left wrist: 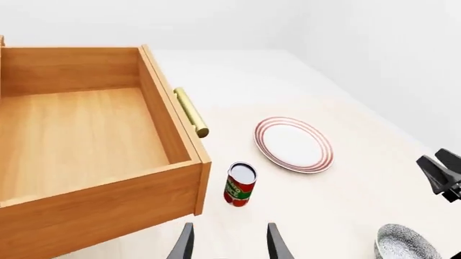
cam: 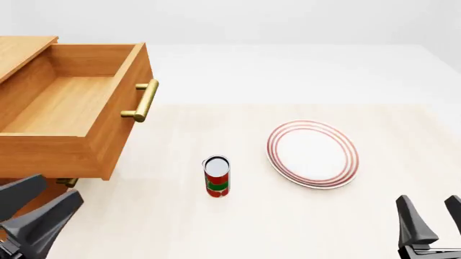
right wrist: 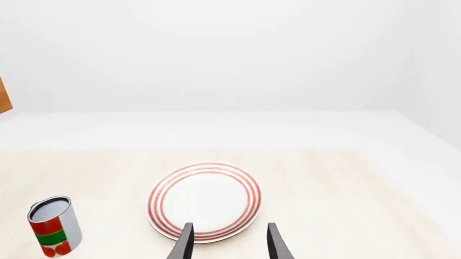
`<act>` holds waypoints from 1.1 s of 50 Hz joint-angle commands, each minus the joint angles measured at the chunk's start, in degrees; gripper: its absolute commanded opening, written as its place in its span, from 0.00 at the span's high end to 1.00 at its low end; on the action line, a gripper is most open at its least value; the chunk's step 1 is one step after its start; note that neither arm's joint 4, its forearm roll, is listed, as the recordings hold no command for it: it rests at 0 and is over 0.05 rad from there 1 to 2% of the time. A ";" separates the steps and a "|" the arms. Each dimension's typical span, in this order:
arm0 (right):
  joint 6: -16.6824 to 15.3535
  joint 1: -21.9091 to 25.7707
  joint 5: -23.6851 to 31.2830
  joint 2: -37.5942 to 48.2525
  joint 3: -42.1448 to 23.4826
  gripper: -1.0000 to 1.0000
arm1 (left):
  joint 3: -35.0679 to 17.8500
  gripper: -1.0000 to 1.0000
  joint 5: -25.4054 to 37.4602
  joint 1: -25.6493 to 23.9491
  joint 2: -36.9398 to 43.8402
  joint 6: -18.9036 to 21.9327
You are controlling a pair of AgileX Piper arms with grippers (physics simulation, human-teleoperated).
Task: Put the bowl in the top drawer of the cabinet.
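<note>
A: In the left wrist view, the top drawer point(left wrist: 79, 135) stands pulled out and empty; the bowl point(left wrist: 407, 244) sits on the table point(left wrist: 346, 178) close to the right pincer point(left wrist: 443, 175). The left pincer point(left wrist: 229, 242) is released.

B: Front view: no bowl visible. Carrying it, the arm may knock the can point(cam: 217, 177).

A: Right wrist view: right pincer released short of the plate point(right wrist: 204, 200), but it may take the plate by mistake

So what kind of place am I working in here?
A simulated tabletop test scene, probably kitchen-themed: a bare pale table, a wooden cabinet with its top drawer open, plus a plate and can.
</note>
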 commanded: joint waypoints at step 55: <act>-0.01 -0.01 0.32 0.22 -0.54 0.00 | -0.92 0.00 -19.92 -21.52 28.92 -9.66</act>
